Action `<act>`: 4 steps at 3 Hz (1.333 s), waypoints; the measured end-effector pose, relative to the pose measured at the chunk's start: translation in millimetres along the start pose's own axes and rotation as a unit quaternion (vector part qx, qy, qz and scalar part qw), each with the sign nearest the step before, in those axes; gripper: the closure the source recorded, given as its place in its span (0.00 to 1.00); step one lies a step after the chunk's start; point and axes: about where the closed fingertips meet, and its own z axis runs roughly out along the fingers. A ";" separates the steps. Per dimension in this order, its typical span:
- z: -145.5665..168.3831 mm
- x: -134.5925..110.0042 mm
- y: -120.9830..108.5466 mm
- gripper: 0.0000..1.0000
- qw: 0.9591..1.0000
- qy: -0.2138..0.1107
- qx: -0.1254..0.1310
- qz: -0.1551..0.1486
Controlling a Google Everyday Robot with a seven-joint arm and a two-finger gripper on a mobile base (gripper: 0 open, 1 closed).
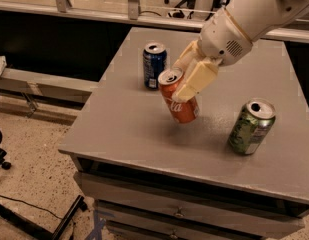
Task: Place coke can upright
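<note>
The coke can point(180, 105) is red-orange with white script and a silver top. It is tilted, top leaning to the upper left, just above the grey table point(124, 129) near its middle. My gripper point(186, 81) comes in from the upper right and is shut on the coke can's upper part, with cream fingers point(196, 79) on either side of it.
A blue can point(154, 65) stands upright just behind and left of the coke can. A green can point(251, 127) stands upright at the right front. The table's front edge runs over drawers point(184, 209). A floor drop lies at left.
</note>
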 end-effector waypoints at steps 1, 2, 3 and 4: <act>-1.0 1.1 -2.1 0.97 0.999 -0.035 0.017 -0.003; -1.8 1.2 -3.4 0.97 0.997 -0.066 0.029 -0.011; -0.8 -0.1 -4.0 0.98 0.994 -0.098 0.043 -0.023; 4.9 0.0 -5.5 0.97 0.992 -0.118 0.047 -0.027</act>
